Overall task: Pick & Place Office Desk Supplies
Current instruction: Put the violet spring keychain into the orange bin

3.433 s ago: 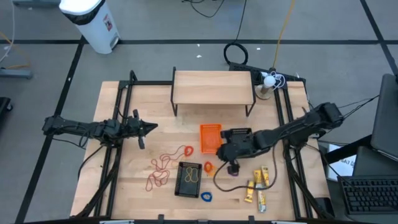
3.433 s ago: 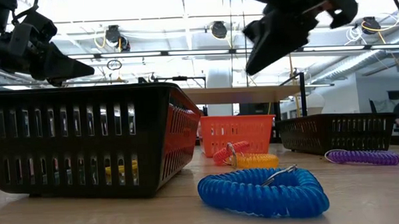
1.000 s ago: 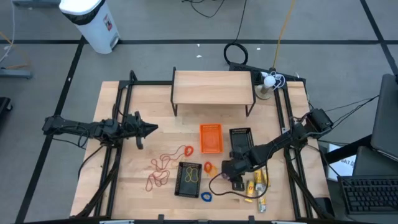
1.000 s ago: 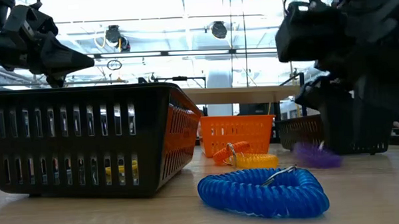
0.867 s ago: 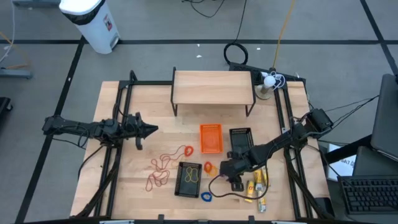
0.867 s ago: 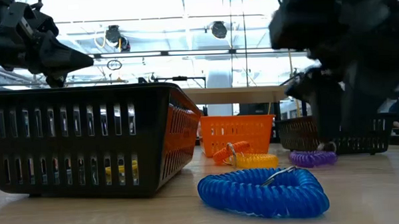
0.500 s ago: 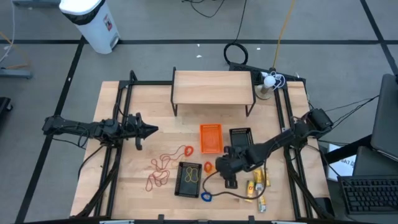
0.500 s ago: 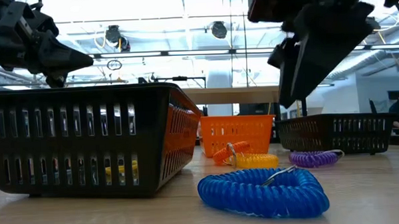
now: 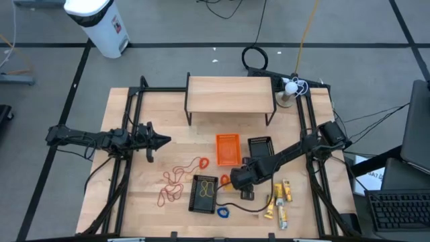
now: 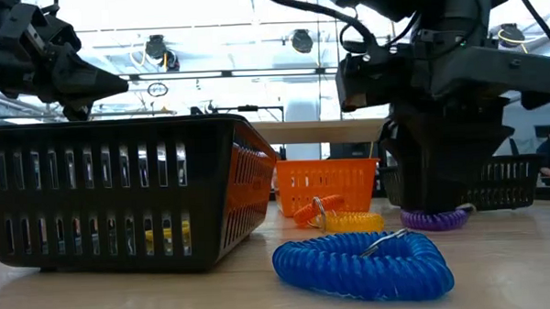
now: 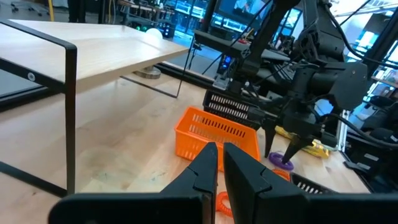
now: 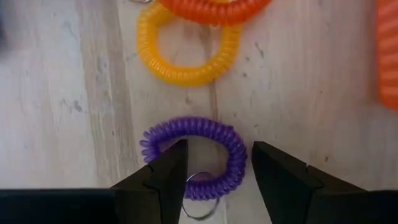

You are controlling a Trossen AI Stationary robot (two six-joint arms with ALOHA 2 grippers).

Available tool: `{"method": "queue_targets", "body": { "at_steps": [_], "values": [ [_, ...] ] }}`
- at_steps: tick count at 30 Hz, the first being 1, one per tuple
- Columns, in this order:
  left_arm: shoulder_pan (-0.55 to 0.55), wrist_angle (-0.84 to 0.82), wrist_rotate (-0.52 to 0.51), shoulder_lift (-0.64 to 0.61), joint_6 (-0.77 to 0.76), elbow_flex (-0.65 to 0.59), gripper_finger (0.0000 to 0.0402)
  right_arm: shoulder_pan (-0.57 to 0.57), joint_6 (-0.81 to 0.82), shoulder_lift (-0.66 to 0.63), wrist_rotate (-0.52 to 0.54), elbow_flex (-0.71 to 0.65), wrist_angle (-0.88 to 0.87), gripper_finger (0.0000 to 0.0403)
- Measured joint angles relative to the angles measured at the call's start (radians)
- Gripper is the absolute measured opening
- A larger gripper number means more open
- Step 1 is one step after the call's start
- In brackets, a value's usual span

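Observation:
A purple coil ring (image 12: 231,155) with a small metal loop lies flat on the table, also seen in the low view (image 10: 433,220). My right gripper (image 12: 219,152) hangs open over it near the table's middle (image 9: 240,181), pointing steeply down. One finger (image 12: 166,174) covers one side of the ring and the other finger (image 12: 277,174) stands just outside it. An orange and a yellow coil ring (image 12: 186,56) lie just beyond. A blue coil ring (image 9: 223,212), red rubber bands (image 9: 176,180) and yellow packets (image 9: 279,198) lie on the table. My left gripper (image 9: 161,139) waits shut at the left, held level. My right gripper is open over the purple coil ring, coming from above with its fingers pointing down. Whether a finger touches the ring I cannot tell. The ring lies flat on the table.
A black basket (image 9: 204,193) stands near the front middle. An orange basket (image 9: 227,149) and another black basket (image 9: 261,149) stand behind my right gripper. A wooden shelf (image 9: 230,94) stands at the far edge.
My right gripper has come down over the purple coil ring, tipping more steeply downward. Its fingers have opened.

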Motion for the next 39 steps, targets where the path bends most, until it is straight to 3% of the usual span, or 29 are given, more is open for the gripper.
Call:
{"method": "queue_targets", "body": {
  "at_steps": [7, 10, 17, 22, 29, 35, 39],
  "values": [
    [0.000, 0.000, 0.000, 0.000, 0.002, 0.000, 0.0026, 0.000, -0.053, 0.011, -0.002, 0.002, -0.001, 0.0162],
    [0.000, 0.000, 0.000, 0.000, 0.004, 0.000, 0.0026, -0.005, -0.058, 0.011, -0.003, 0.001, 0.003, 0.0134],
    [0.000, 0.001, 0.001, 0.000, 0.003, 0.000, 0.0026, -0.010, -0.058, -0.008, -0.011, -0.003, 0.018, 0.0018],
    [0.000, 0.000, 0.006, 0.000, 0.004, 0.000, 0.0026, -0.016, -0.057, -0.038, -0.029, -0.005, 0.016, 0.0023],
    [0.000, 0.001, 0.006, 0.000, 0.005, 0.000, 0.0026, -0.019, -0.098, -0.189, -0.055, -0.005, 0.080, 0.0006],
    [0.000, 0.001, 0.006, 0.000, 0.005, 0.000, 0.0026, -0.026, -0.235, -0.369, -0.080, -0.018, 0.230, 0.0005],
    [0.000, 0.001, 0.006, 0.000, 0.005, 0.000, 0.0026, -0.064, -0.306, -0.524, -0.078, -0.097, 0.379, 0.0004]
  ]
}}
